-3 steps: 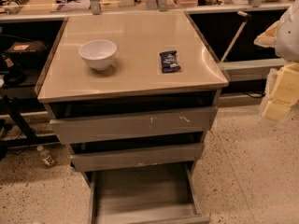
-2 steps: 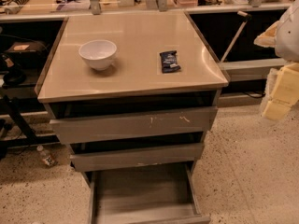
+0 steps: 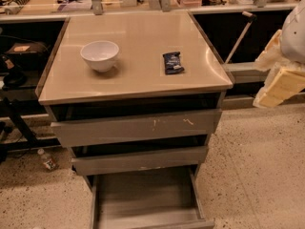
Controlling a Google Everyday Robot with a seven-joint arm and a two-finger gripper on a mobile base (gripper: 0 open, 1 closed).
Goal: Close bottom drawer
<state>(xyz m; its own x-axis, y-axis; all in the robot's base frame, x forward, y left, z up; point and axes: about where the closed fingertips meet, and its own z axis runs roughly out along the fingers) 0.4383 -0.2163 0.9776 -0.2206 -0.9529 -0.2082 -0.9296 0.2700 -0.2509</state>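
— Only the gripper's jaws are shifting since a second ago: the bottom drawer (image 3: 145,197) is lying pulled far out at the foot of the cabinet (image 3: 143,37), beneath two other drawers (image 3: 138,128).
— And the gripper (image 3: 281,82)?
— It is hanging at the right edge, well apart from it, level with the cabinet top; its jaws are standing about half open and closing. You are aiming low: meet the front panel (image 3: 157,224) squarely at mid-width, then push straight in.
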